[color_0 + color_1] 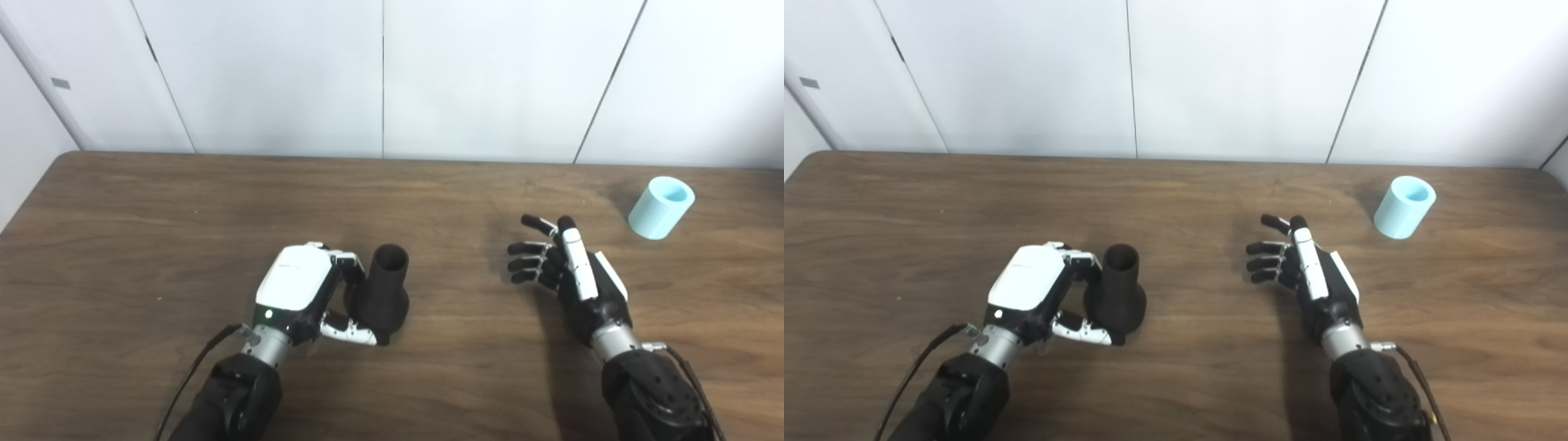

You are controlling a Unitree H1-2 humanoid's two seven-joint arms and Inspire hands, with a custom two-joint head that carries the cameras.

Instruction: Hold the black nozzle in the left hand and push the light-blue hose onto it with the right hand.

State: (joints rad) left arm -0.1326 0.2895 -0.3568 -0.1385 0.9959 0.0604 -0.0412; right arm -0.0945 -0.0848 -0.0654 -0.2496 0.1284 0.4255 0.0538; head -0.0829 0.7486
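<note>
Left hand (294, 288) fingers around black nozzle (383, 294), right hand (572, 269) fingers spread, light-blue hose (660, 207) well apart

Black nozzle and light-blue hose on the table

The black nozzle (383, 294) stands upright, a matte tube with an open top flaring to a wider base, left of centre near the front; the light-blue hose (661, 207), a short, hollow, thick-walled cylinder, leans with its open end up-right, well apart at far right

Brown wood tabletop (184, 202); black nozzle (383, 294) stands right against the left fingers (349, 260), light-blue hose (660, 207) well beyond the right fingers (530, 248).
</note>
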